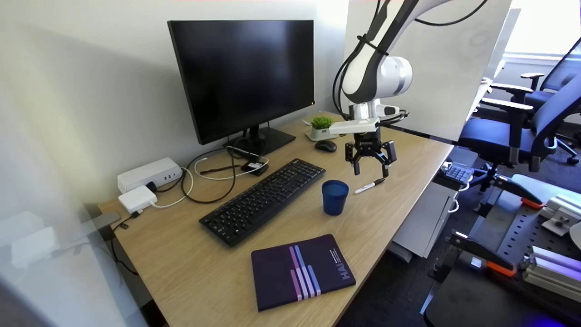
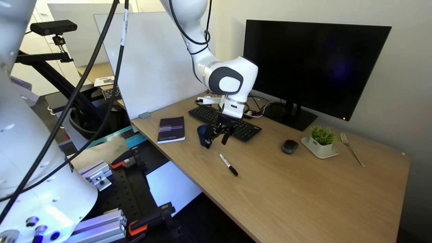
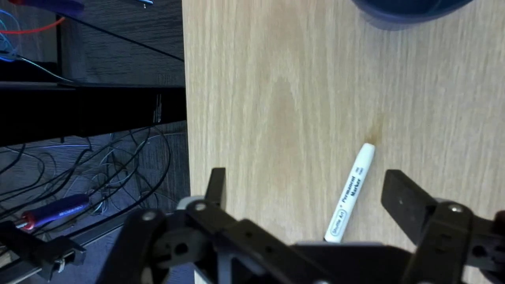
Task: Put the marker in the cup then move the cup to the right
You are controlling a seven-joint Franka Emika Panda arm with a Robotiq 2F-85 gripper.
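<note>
Two fingertips (image 3: 406, 205) of the gripper (image 3: 307, 189) are held wide apart above the desk (image 3: 276, 118), with nothing gripped. The marker (image 3: 350, 193) is laid flat below, seen nearer the fingertip at the right of the wrist view, its white end aimed toward the upright cup (image 1: 335, 200). Since its long axis is set roughly crosswise to the closing line, a little aslant, only a small sideways shift and a slight turn should be needed before lowering.

In an exterior view the window (image 1: 542, 29) glares white (quite blown out), the wall (image 1: 113, 86) partly shadowed.
</note>
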